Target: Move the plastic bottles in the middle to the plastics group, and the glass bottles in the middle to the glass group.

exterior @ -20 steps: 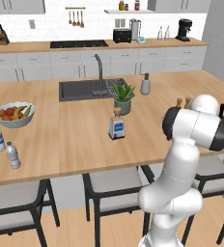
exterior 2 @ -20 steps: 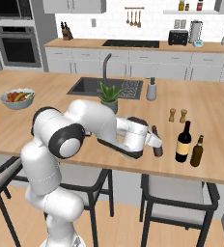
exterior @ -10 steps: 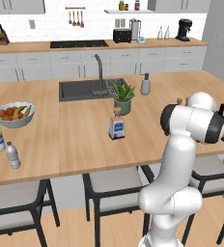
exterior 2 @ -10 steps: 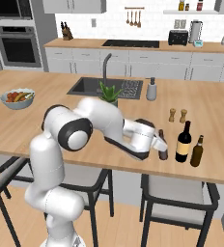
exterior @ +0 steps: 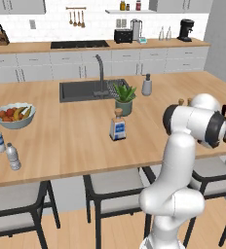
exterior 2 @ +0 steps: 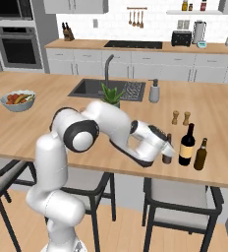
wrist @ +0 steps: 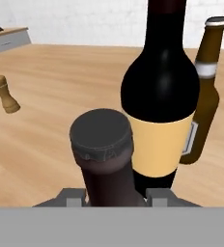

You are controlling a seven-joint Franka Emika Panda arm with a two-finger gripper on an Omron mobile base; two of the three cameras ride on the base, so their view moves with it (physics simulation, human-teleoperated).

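Small black bottle (exterior 2: 167, 149) now beside the wine bottle (exterior 2: 186, 145), lower body showing below closed claw (exterior 2: 163, 151).

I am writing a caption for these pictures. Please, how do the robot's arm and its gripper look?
The arm is glossy white, made of thick rounded segments, with dark grey to black rings at the joints. The gripper has a white, blocky body with dark parts; its grey finger pieces show in the hand view. No cables or markings are visible.

Glossy dark glass wine bottle (wrist: 161, 82), brown glass bottle (wrist: 202, 91), seemingly matt-capped small bottle (wrist: 104, 159), on smooth wood counter (wrist: 61, 96).
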